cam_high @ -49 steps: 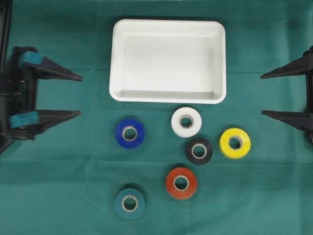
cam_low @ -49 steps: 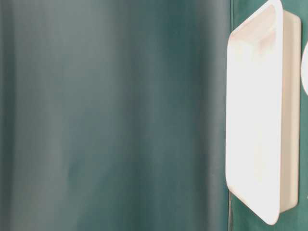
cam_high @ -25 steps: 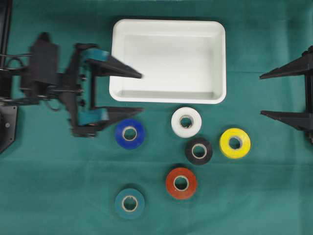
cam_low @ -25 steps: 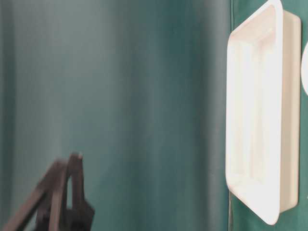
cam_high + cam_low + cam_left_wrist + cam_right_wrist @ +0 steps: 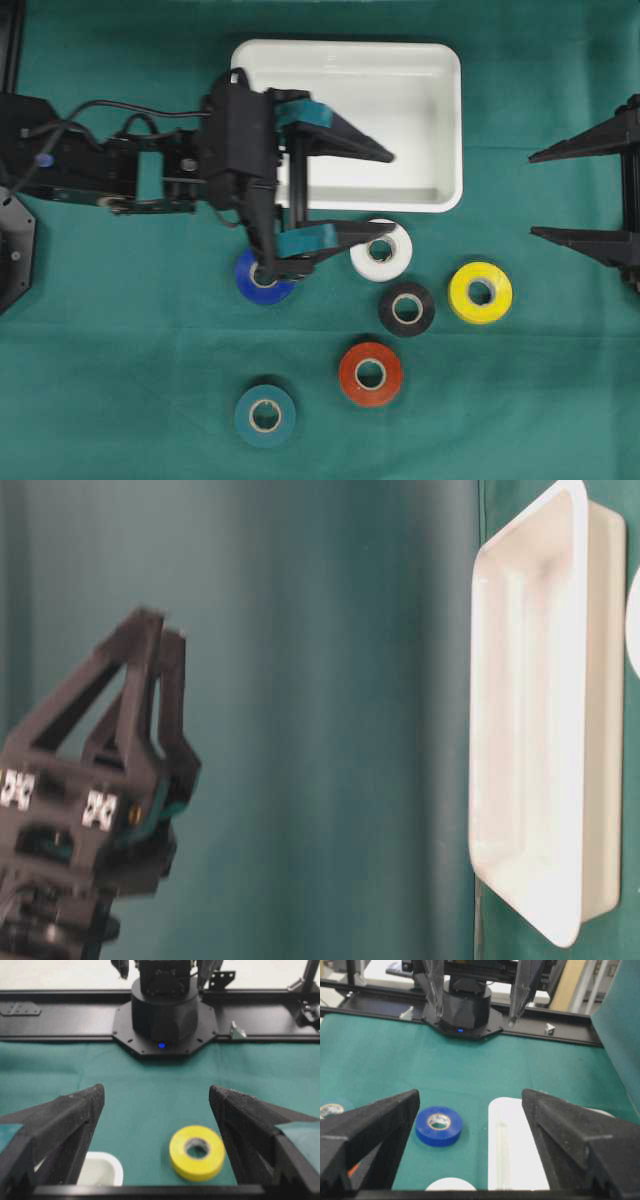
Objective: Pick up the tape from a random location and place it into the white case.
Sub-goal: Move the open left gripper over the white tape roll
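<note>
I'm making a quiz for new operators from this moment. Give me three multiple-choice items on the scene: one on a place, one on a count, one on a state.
1. Where does the black roll of tape lie?
A. inside the shallow glossy white plastic case
B. between the white roll of tape and the red roll of tape
C. left of the blue roll of tape

2. How many tape rolls lie on the green cloth?
A. four
B. six
C. eight

3. How stands the left gripper?
A. open, empty
B. shut on a roll
C. out of view

Answers: B, it sits just below the white roll and above the red one; B, the overhead view shows six; A, its fingers are spread with nothing between them.
</note>
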### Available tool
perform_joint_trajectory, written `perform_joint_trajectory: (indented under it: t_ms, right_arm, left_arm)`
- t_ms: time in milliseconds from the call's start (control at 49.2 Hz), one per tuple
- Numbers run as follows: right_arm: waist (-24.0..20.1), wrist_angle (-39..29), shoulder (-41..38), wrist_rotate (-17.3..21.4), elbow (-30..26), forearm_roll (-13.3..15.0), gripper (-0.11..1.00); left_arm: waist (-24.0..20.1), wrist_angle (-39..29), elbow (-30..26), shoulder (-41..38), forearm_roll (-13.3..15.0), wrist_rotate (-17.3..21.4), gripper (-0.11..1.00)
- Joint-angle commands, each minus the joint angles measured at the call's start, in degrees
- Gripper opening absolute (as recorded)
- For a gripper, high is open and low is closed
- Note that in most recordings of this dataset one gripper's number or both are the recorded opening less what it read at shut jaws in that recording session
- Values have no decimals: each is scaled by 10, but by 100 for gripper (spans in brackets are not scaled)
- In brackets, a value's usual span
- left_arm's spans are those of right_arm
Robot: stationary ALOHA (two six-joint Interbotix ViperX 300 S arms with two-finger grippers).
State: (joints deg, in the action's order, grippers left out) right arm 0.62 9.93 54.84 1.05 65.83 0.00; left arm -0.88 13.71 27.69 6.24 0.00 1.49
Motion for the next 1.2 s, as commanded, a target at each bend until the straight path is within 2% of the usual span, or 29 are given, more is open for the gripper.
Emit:
perform_joint_trajectory:
  t_ms: [0, 386, 508, 691, 1037, 1179]
  right_arm:
    - [2, 6, -4, -1, -16, 1, 91]
    - [2, 4, -4, -1, -16, 2, 91]
    - [2, 4, -4, 0, -16, 1, 91]
    - [2, 4, -4, 0, -16, 2, 91]
    - [2, 0, -5, 1, -16, 2, 91]
    - [2, -2, -5, 1, -16, 1, 91]
  left_arm:
    - [0, -2, -29, -6, 1, 1, 100]
    - [-1, -36, -59, -28, 1, 4, 100]
    - [-1, -70, -68, -31, 1, 3, 100]
    - [2, -173, -111, -49, -1, 4, 100]
    - [10, -417, -230, -113, -1, 14, 100]
    - [15, -492, -269, -132, -2, 14, 100]
